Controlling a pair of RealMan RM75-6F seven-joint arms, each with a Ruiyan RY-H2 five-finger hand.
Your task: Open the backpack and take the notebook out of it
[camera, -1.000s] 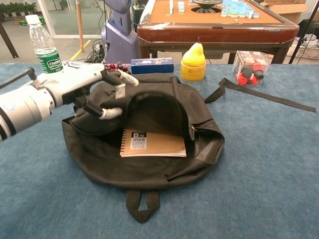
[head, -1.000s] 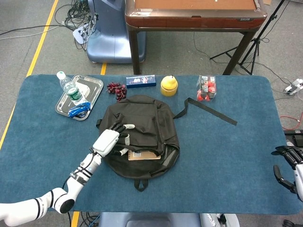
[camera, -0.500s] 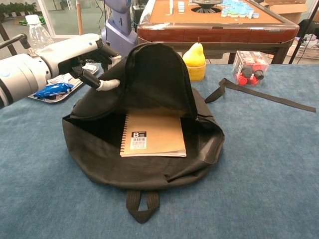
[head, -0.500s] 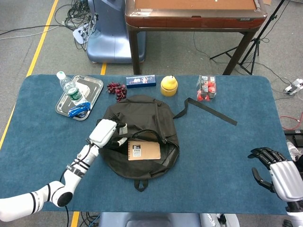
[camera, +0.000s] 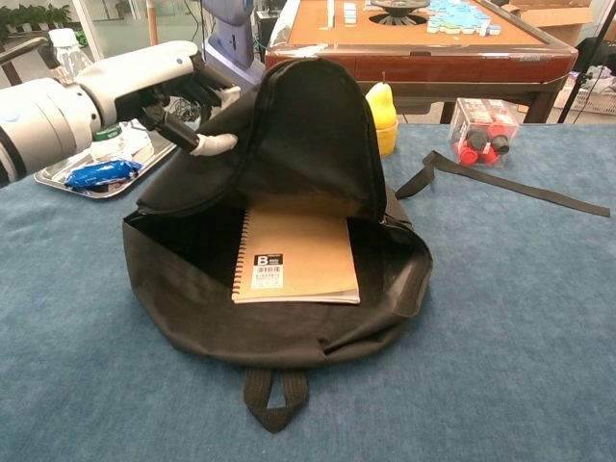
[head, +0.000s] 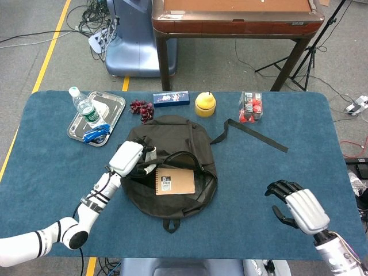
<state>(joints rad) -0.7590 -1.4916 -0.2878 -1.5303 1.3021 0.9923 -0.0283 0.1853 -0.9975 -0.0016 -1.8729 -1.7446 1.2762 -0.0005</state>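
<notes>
Fingers (camera: 207, 144) of the left hand (head: 127, 157) pinch the edge of the backpack (camera: 279, 318) flap and hold it raised off the bag; chest view shows the flap standing up like a hood over the open mouth. Right hand (head: 303, 209) shows in head view only, well right of the backpack above the table (head: 259, 172), fingers spread and curled a little, holding nothing.

Notebook (camera: 295, 258) lies flat inside the backpack, brown cover up, spiral binding along its left edge. White label on the cover carries a bold "B" over a barcode; the smaller print is too fine to read.

Landmark is the backpack. Behind it, along the table's far edge: dark grapes (head: 141, 107), blue box (head: 171, 98) with white lettering too small to read, yellow pear-shaped container (head: 205, 104), clear box of red pieces (head: 250, 107). Black strap (head: 253, 133) trails from the backpack's right shoulder across the cloth. Left of the backpack: metal tray (head: 110, 104) holding a water bottle (head: 86, 107) with a green label and a blue wrapper (head: 95, 135).

Both views show the backpack's handle loop (camera: 273, 392) at its near edge. Head view alone shows the grapes and the blue box; in chest view the raised flap hides them.
</notes>
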